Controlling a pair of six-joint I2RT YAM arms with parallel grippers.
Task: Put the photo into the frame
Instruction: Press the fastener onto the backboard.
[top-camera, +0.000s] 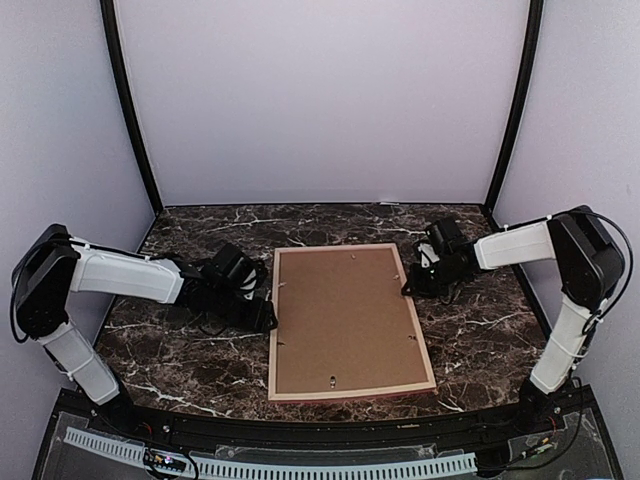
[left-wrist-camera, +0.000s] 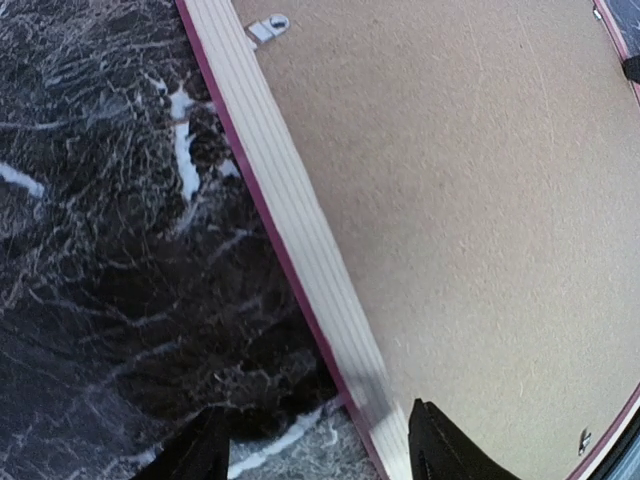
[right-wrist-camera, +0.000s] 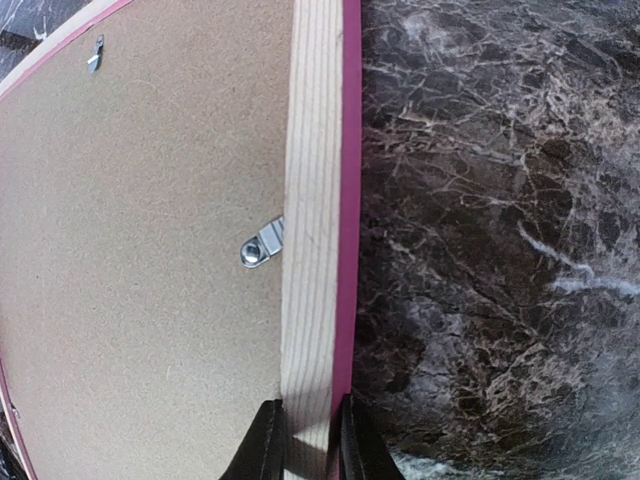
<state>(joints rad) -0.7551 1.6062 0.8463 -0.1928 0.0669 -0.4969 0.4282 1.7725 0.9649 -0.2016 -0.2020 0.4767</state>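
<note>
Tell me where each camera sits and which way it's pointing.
Top external: above and behind the arm bases, looking down on the table; left arm and right arm show, flanking the frame.
Left wrist: looks down the frame's left rail; open jaws straddle it.
Right wrist: looks down the right rail; jaws clamp it.
All share the backing board.

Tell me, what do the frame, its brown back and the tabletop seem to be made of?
The frame: pale bare wood by its visible grain, outer edge painted pink. The backing board: matte brown, finely speckled, probably fibreboard or cardboard. The table: dark marble pattern with white veins; real stone or printed surface, cannot tell.
</note>
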